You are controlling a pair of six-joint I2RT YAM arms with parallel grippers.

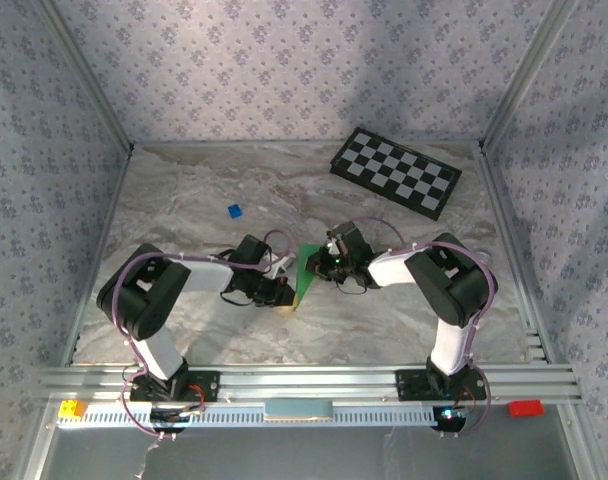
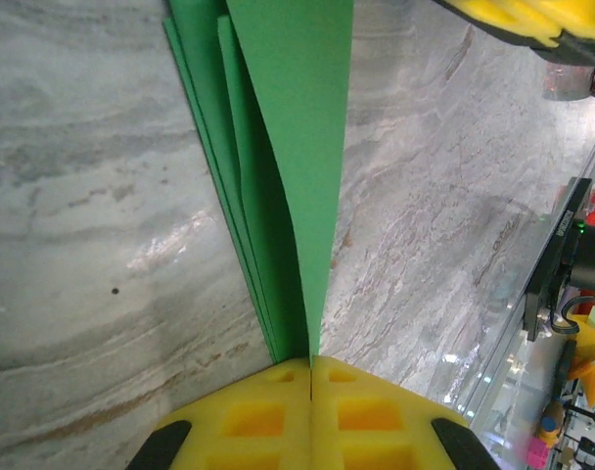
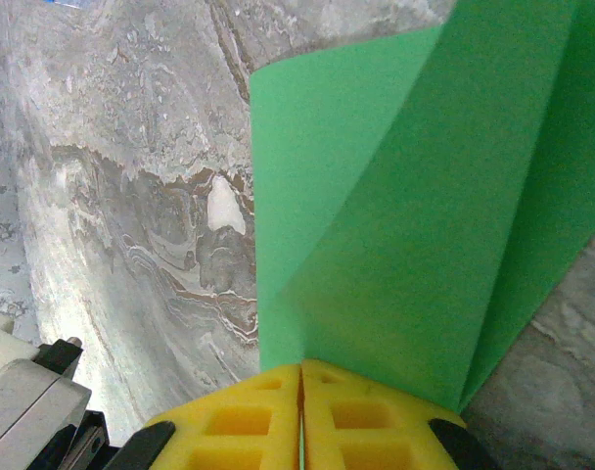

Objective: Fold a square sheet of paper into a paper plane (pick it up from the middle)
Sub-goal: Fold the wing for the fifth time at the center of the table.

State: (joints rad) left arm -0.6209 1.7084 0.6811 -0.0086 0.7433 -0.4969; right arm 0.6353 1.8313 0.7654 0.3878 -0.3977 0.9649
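The marbled grey bench (image 1: 184, 190) lay under bright light. A black-and-white checkerboard (image 1: 395, 171) sat flat near the far right corner, skewed against the bench's edges. A tiny blue block (image 1: 234, 211) sat alone, left of centre and towards the far edge, well apart from the checkerboard. A slotted metal rail (image 1: 304, 380) ran along the near edge, with a yellow brick (image 1: 71, 408) at its left end and a red piece (image 1: 524, 407) at its right. Patterned walls (image 1: 284, 70) closed in three sides.

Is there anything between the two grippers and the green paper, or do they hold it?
Nothing visible stands between them. The left gripper and the right gripper are each closed on the green paper, which is pinched directly between their yellow pads.
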